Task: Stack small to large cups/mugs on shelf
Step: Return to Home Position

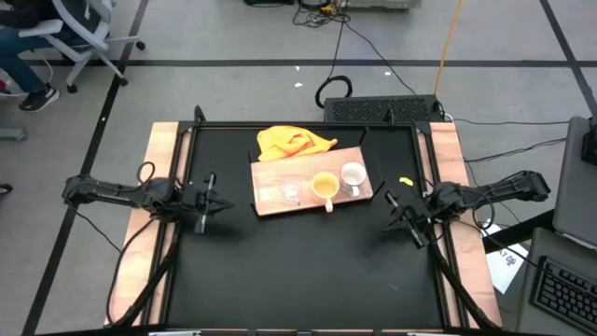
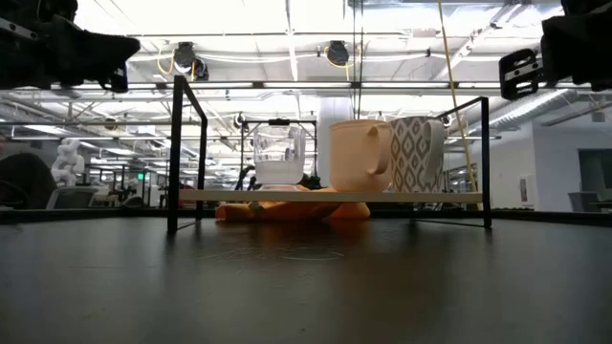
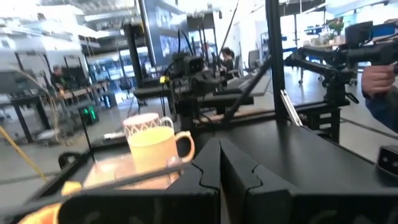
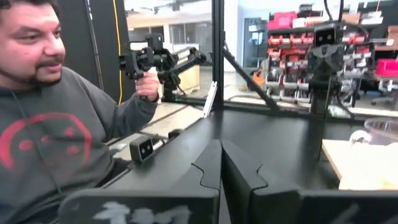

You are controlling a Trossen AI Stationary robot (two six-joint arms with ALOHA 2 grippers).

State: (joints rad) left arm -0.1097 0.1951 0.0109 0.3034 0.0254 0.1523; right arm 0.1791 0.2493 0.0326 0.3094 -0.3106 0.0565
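Note:
A light-brown wooden shelf (image 1: 308, 166) lies mid-table, a little to the far side. On it, in a row from left to right, stand a tiny clear glass cup (image 1: 291, 190), a yellow-orange mug (image 1: 325, 187) and a white patterned mug (image 1: 353, 175), each upright on its base. The low view shows the same row: the glass cup (image 2: 279, 158), the yellow-orange mug (image 2: 359, 155) and the white mug (image 2: 418, 153). My left gripper (image 1: 224, 204) hovers shut left of the shelf. My right gripper (image 1: 392, 209) hovers shut to the shelf's right. Both point level toward the middle.
A crumpled yellow cloth (image 1: 291, 142) lies at the shelf's far edge and shows beneath it in the low view. A small yellow bit (image 1: 405, 182) lies right of the shelf. Black frame posts (image 2: 176, 153) ring the table. A person (image 4: 50, 124) sits beyond the table's edge.

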